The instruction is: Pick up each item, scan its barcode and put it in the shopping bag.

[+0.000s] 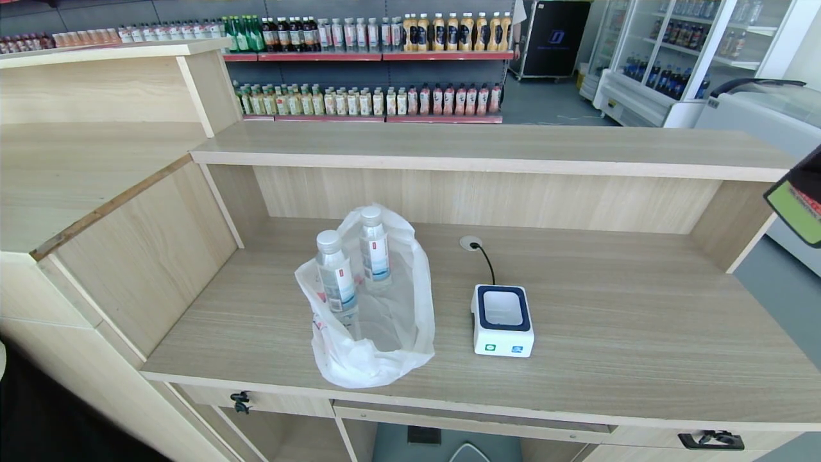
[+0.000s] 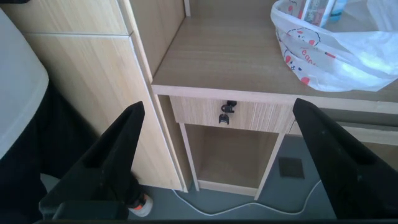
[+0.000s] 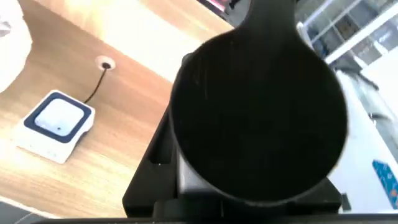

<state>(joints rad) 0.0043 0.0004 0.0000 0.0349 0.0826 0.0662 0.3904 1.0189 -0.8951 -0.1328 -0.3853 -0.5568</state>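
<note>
Left gripper (image 2: 219,107) is in front of the counter (image 1: 641,333), higher than the worktop. Its fingers (image 2: 115,155) are spread wide with nothing between them, facing the left drawer with its key (image 2: 225,118).

A white shopping bag (image 1: 385,346) sits near the front edge of the worktop, left of centre, mouth open upward. Two clear water bottles stand upright inside it, close together: one nearer (image 1: 335,273), one behind (image 1: 374,247).

The barcode scanner (image 1: 503,319) lies flat just right of the bag, not touching it, window up. Its black cable (image 1: 486,260) runs back to a round hole in the worktop.

Right gripper (image 3: 249,186) is up by the counter's right end, clamped on a dark round-ended container (image 3: 258,118). The container's black and green side shows at the right edge in the head view (image 1: 798,202), well apart from scanner and bag.

Behind the counter's raised ledge are store shelves (image 1: 385,56) lined with drink bottles, with glass-door fridges (image 1: 673,58) at far right.
</note>
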